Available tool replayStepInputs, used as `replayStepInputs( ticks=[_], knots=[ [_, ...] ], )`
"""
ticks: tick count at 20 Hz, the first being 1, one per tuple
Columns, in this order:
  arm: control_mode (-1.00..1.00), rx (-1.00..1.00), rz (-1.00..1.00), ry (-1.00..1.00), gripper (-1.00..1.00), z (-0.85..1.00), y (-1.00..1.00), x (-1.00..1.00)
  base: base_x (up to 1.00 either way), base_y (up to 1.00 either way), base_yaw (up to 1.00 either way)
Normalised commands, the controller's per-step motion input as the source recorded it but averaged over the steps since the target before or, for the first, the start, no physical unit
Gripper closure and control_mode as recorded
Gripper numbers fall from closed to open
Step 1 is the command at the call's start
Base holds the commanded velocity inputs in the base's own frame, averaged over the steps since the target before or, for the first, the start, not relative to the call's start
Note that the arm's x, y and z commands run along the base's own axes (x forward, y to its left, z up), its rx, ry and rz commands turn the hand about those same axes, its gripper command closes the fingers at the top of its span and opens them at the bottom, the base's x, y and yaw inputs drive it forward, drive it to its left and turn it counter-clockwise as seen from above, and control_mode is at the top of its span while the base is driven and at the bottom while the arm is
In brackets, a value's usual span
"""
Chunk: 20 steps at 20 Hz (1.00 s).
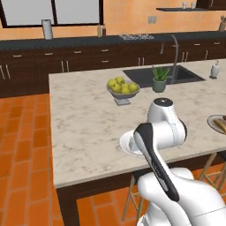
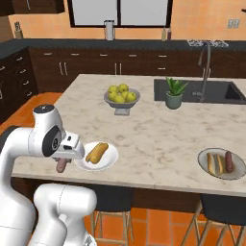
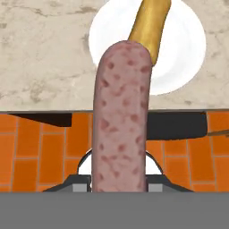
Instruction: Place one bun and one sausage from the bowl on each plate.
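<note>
In the right base view a bun [image 2: 96, 152] lies on a plate [image 2: 109, 160] at lower left. The bowl [image 2: 221, 164] sits far right, the fruit bowl [image 2: 122, 97] higher up.

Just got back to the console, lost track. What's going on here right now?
The arm's hand is shut on a sausage, carrying it toward the near plate at the counter's edge, where a bun already lies. The sausage hangs just off the counter edge, beside that plate, not yet on it. Farther right on the counter, the bowl holds more buns and a sausage. A fruit bowl and a potted plant stand behind.
</note>
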Motion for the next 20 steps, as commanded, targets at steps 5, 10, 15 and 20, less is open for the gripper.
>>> replayStepInputs(
  ticks=[5,10,15,20],
  knots=[
    [-1.0,0.0,0.0,0.0,1.0,-0.02,0.0,0.06,0.25,0.6,0.01],
    [-1.0,0.05,0.0,0.01,1.0,0.0,-0.86,0.33,0.0,0.0,0.0],
    [-1.0,0.1,0.0,0.12,1.0,-0.07,-1.0,0.91,0.0,0.0,0.0],
    [-1.0,0.05,-0.03,0.19,1.0,-0.42,-1.0,1.0,0.0,0.0,0.0]
  ],
)
